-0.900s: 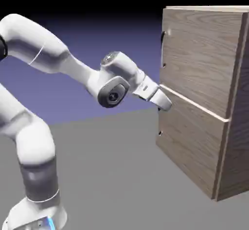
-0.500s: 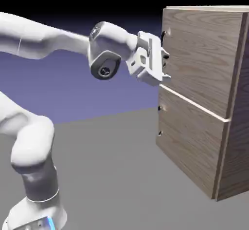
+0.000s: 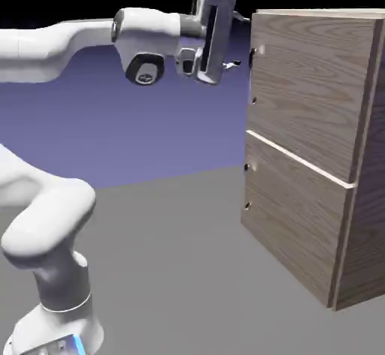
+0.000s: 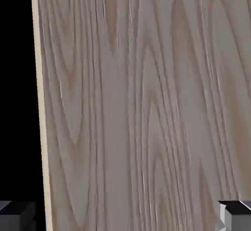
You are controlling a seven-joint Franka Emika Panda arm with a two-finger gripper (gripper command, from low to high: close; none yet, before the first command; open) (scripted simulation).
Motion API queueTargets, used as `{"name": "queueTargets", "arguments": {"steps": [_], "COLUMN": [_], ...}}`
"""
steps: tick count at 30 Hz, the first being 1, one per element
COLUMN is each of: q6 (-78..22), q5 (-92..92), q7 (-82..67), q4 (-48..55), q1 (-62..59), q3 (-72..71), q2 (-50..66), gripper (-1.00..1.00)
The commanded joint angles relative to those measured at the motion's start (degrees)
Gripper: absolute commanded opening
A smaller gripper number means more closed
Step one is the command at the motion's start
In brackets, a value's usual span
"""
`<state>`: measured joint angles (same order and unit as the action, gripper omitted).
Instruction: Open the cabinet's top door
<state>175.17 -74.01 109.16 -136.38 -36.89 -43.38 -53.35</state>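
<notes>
The cabinet (image 3: 316, 150) stands at the right of the scene, with the top door (image 3: 308, 83) forming its upper panel above a thin pale seam. The gripper (image 3: 239, 41) is level with the upper part of that door, pointing right toward the door's left edge. The handle (image 3: 253, 75) shows only as small dark mounts along that edge; its long axis runs vertically. The handle lies just right of the fingertips and mostly below them.

The fingers (image 4: 235, 214) are spread wide and hold nothing. In the hand view they sit at the two bottom corners, and the door's wood grain fills the space between them. The door's pale edge runs up the hand view's left side. No handle bar shows between the fingers.

Judgement: the coming move depends on lowering the gripper along the door's edge until the vertical bar sits between the fingers. Contact with the door cannot be told from either view.
</notes>
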Motion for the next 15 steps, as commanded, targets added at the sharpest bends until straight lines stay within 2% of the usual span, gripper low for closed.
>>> {"name": "queueTargets", "arguments": {"steps": [1, 15], "q6": [0.04, 0.59], "q5": [-2.5, -37.39], "q7": [2.25, 33.7], "q4": [0.83, 12.44], "q1": [-1.27, -18.98], "q3": [-1.46, -21.91], "q2": [-0.7, -10.45], "gripper": [0.0, 0.0]}}
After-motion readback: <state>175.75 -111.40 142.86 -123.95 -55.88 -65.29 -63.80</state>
